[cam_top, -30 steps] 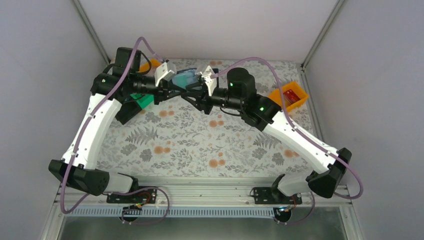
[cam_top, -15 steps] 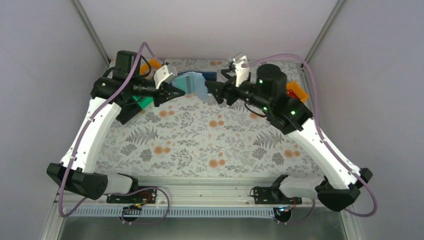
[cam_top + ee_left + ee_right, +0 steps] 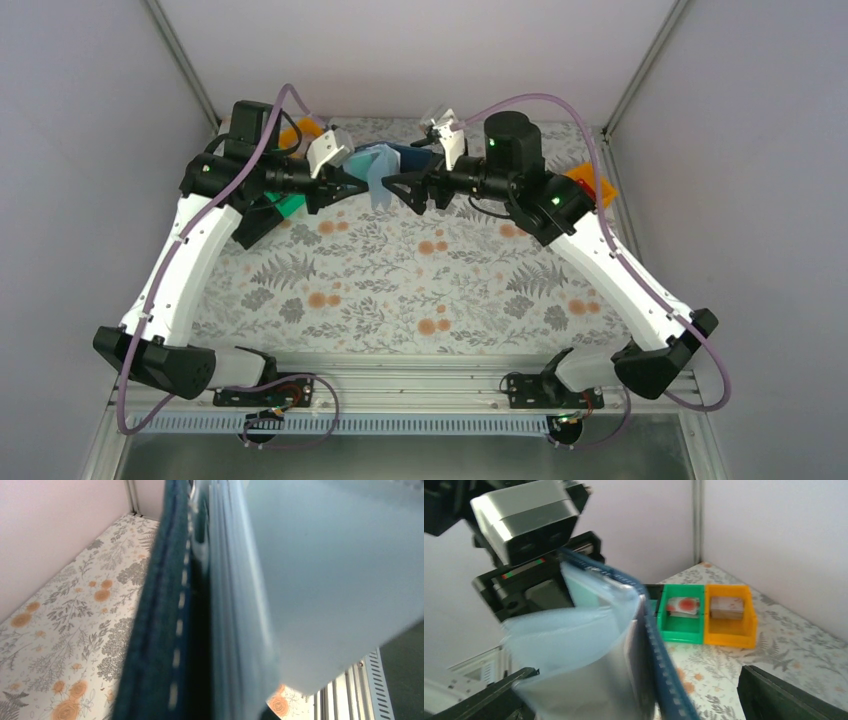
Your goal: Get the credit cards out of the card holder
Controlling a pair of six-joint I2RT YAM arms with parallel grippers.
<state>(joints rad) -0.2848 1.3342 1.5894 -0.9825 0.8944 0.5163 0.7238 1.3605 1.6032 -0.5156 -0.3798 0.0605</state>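
Note:
The card holder (image 3: 383,168), navy outside and pale blue inside, hangs in the air at the back of the table. My left gripper (image 3: 350,182) is shut on its left side. In the left wrist view the card holder (image 3: 170,630) fills the frame and hides the fingers. My right gripper (image 3: 400,190) stands open, and in the right wrist view its dark fingers (image 3: 784,695) sit on either side of the card holder (image 3: 664,660), whose translucent sleeve hangs loose. One of the credit cards (image 3: 683,605), pale with a red blotch, lies in the green bin (image 3: 681,630).
An orange bin (image 3: 729,627) with a greyish card in it stands beside the green bin. The green bin (image 3: 285,203) is under the left arm. Another orange bin (image 3: 592,185) shows behind the right arm. Enclosure walls close the back and sides.
My right gripper has opened wide. It pulled away to the right, then came back left, and its fingers are now on either side of the holder. The left gripper has kept its hold.

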